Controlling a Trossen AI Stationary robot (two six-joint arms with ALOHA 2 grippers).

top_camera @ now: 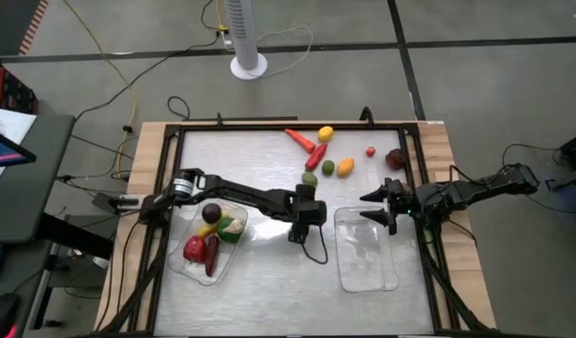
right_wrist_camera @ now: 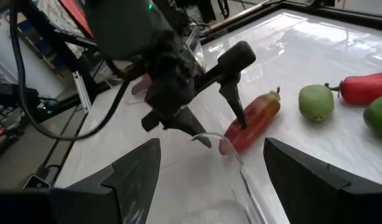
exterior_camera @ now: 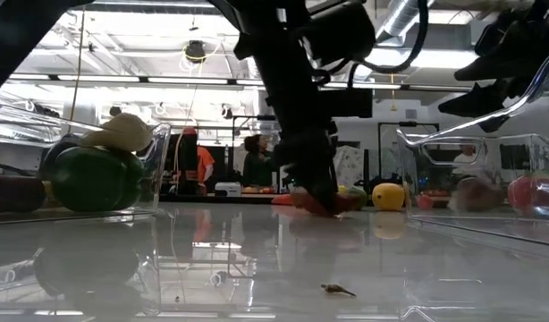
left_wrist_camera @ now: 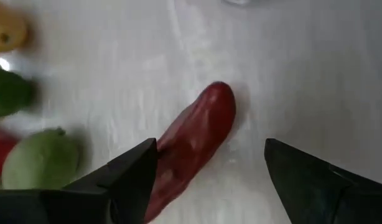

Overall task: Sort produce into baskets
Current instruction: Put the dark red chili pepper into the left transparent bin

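Observation:
A red pepper (left_wrist_camera: 197,137) lies flat on the white table, mid-table; it also shows in the right wrist view (right_wrist_camera: 253,121) and the low view (exterior_camera: 317,202). My left gripper (left_wrist_camera: 209,162) is open right above it, pointing down, one finger on each side. In the high view the gripper (top_camera: 306,210) hides the pepper. The left tray (top_camera: 180,263) holds red, dark purple, green and white pieces. My right gripper (top_camera: 365,207) is open and holds nothing, over the far left corner of the right tray (top_camera: 366,272). My left gripper comes from above, pointing down, with its open fingers lying across the red pepper's middle (right_wrist_camera: 248,124). One finger (right_wrist_camera: 238,109) stands close against the pepper's side, but I cannot tell whether it touches. The pepper lies flat on the table.
Loose produce lies at the far middle of the table: an orange-red piece (top_camera: 300,139), a yellow one (top_camera: 325,133), a red chili (top_camera: 315,156), green pieces (top_camera: 310,178), an orange one (top_camera: 345,167), a small red one (top_camera: 371,151) and a dark red one (top_camera: 395,158).

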